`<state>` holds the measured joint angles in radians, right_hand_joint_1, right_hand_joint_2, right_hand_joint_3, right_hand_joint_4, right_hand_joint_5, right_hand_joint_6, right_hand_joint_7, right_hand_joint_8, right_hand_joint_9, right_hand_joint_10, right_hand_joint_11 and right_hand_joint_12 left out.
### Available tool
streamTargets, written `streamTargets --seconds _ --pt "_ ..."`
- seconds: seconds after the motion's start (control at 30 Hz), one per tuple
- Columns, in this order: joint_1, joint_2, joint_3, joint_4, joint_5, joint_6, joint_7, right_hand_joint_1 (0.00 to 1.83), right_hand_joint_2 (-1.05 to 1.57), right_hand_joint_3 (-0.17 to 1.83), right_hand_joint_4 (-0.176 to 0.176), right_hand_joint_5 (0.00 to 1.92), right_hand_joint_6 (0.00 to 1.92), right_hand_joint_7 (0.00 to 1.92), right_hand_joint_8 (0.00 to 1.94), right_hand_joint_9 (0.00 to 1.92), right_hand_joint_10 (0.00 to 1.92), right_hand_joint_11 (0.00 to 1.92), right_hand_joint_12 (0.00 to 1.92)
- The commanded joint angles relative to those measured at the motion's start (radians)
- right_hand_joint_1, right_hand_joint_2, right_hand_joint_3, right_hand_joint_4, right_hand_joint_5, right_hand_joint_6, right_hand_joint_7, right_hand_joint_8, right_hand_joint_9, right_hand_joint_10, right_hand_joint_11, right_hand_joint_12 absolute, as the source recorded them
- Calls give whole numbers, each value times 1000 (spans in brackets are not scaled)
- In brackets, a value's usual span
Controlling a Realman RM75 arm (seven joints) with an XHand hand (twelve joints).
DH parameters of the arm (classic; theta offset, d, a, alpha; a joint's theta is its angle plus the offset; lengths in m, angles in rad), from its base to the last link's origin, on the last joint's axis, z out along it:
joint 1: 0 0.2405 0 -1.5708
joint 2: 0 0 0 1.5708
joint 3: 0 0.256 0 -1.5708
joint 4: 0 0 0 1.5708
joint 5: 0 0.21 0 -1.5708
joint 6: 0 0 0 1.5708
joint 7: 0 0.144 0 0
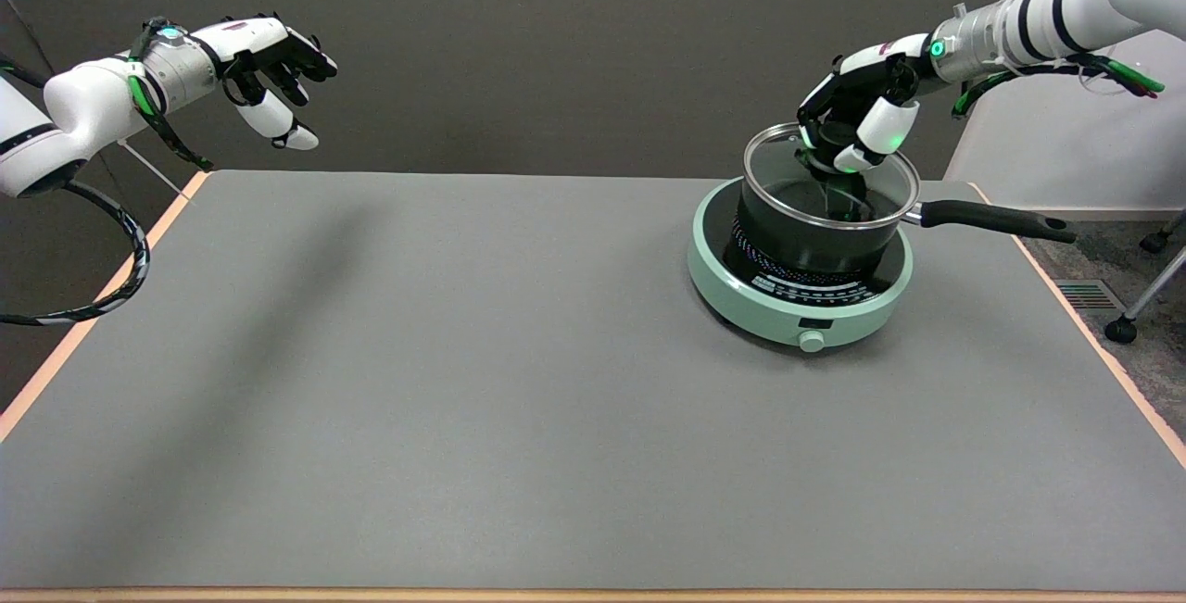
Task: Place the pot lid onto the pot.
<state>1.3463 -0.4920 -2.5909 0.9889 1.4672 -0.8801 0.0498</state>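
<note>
A black pot [808,249] with a long black handle [999,219] stands on a mint-green induction cooker [783,311] at the table's far right. The glass pot lid [788,179] with a metal rim lies over the pot's mouth, roughly level. My right hand [857,117] reaches in from the upper right and grips the lid's dark knob from above, fingers curled around it. The knob itself is mostly hidden by the fingers.
The cooker's dial [813,341] faces the near side. The pot handle sticks out to the right toward the table's edge [1084,325]. The idle left hand [273,61] hangs in the air at the upper left. A grey mat [445,381] covers the table.
</note>
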Motion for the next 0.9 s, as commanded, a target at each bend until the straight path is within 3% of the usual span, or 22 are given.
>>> streamTargets --seconds 0.03,0.2,0.27,0.3,0.4,0.47,0.53,0.6,0.73,0.9 --pt "-1 -1 0 -2 -1 2 0 1330 819 992 176 511 1423 743 1774 689 1921 528 1859" --pt "-1 -1 0 -2 -1 5 -1 1327 852 894 176 493 1278 738 1712 618 1921 477 1853" --pt "-3 -1 0 -2 -1 5 -6 1323 955 623 176 522 1035 732 1567 564 1921 422 1877" --pt "-3 -1 0 -1 -1 5 -16 1319 965 598 175 524 1008 735 1554 564 1921 412 1879" --pt "-3 -1 0 1 2 1 -49 1318 1012 485 150 542 852 733 1504 569 1878 346 1895" --pt "-3 -1 0 1 3 -2 -50 1301 1090 369 113 551 726 692 1528 553 1780 303 1849" --pt "-3 -1 0 3 3 -4 -51 1310 1091 330 138 566 638 713 1474 567 1693 241 1893" --pt "-1 -1 0 3 3 -4 -57 1128 801 969 123 589 455 674 984 554 1581 175 1883" --pt "0 -1 1 2 3 -4 -75 1098 741 969 110 591 284 700 766 562 1390 30 1846" --pt "5 -1 1 -1 3 -3 -96 1090 687 982 99 560 231 705 647 545 1340 -1 1794"
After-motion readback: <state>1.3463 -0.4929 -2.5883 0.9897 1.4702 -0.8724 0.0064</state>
